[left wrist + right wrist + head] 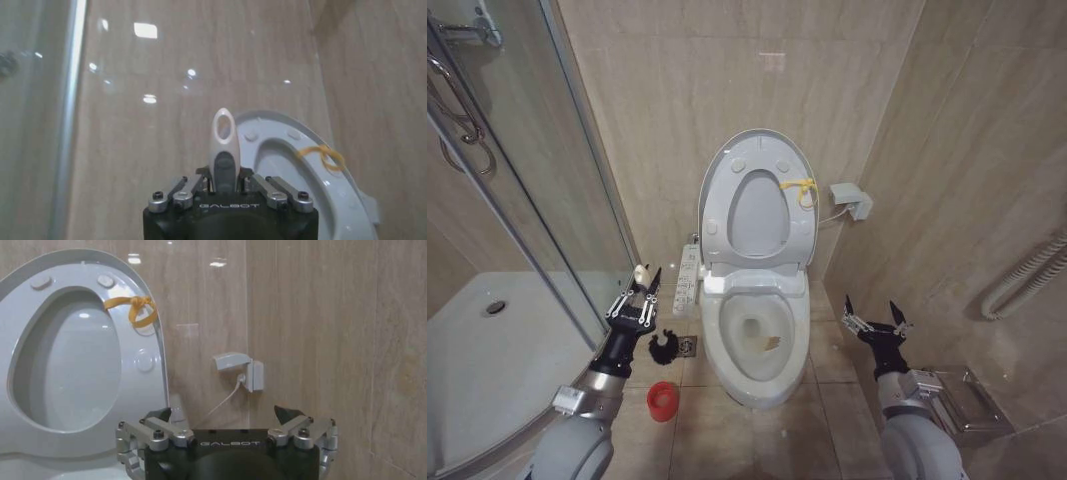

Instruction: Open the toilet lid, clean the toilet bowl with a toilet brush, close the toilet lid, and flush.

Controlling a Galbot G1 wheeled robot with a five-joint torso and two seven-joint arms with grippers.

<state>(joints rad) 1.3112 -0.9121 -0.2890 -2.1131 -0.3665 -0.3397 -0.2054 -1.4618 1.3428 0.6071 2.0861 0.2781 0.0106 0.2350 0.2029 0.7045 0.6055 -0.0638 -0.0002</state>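
The toilet lid stands raised against the back wall with the ring seat up in front of it. A yellow tie loops their right edge. Below them the toilet bowl lies exposed, its bottom stained yellowish. Left of the bowl, my left gripper is shut on the pale handle of the toilet brush. The dark bristle head hangs just under it, above the floor. Right of the bowl my right gripper stands open with nothing in it, facing the raised lid.
A red cup holder stands on the floor below the brush head, near a floor drain. The button panel runs along the bowl's left side. A glass shower screen closes the left. A wall box, a hose and a metal holder lie to the right.
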